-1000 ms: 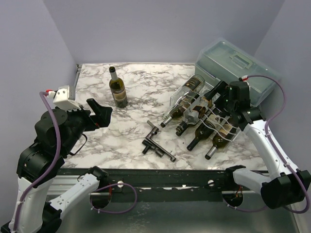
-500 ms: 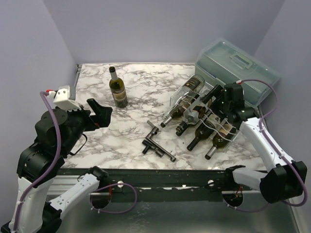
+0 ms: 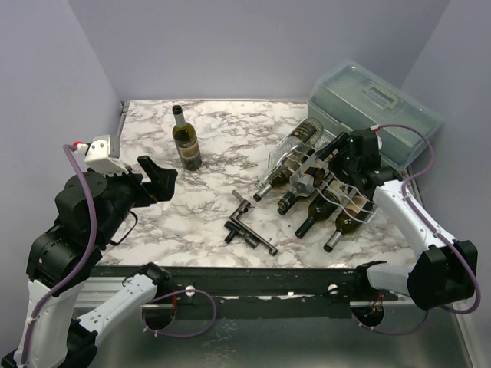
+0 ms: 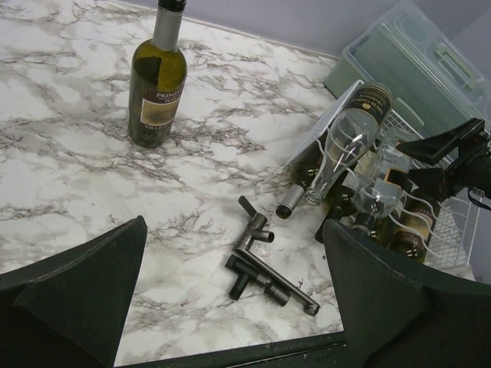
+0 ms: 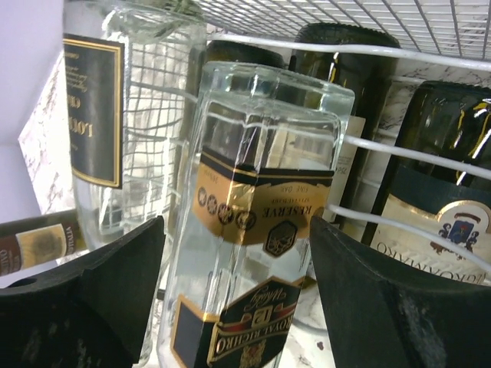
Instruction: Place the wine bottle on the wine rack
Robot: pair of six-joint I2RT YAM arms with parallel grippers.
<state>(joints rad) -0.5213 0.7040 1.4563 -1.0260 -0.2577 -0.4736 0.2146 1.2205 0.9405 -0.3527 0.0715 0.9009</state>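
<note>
Right end effector (image 5: 236, 230), jaws apart, straddles a clear bottle (image 5: 261, 192) cradled in the wine rack (image 5: 368, 19), likely to reseat it; left end effector (image 4: 234, 230) hangs released.

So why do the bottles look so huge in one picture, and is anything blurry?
Right wrist view: the camera sits close to the clear bottle, filling the frame. Left wrist view: dark fingers look soft up close. Top view: evenly lit, sharp.

Wine bottle (image 4: 156, 84) cap cut off at top; wine rack (image 3: 282, 156) far end behind R arm (image 3: 405, 205).
</note>
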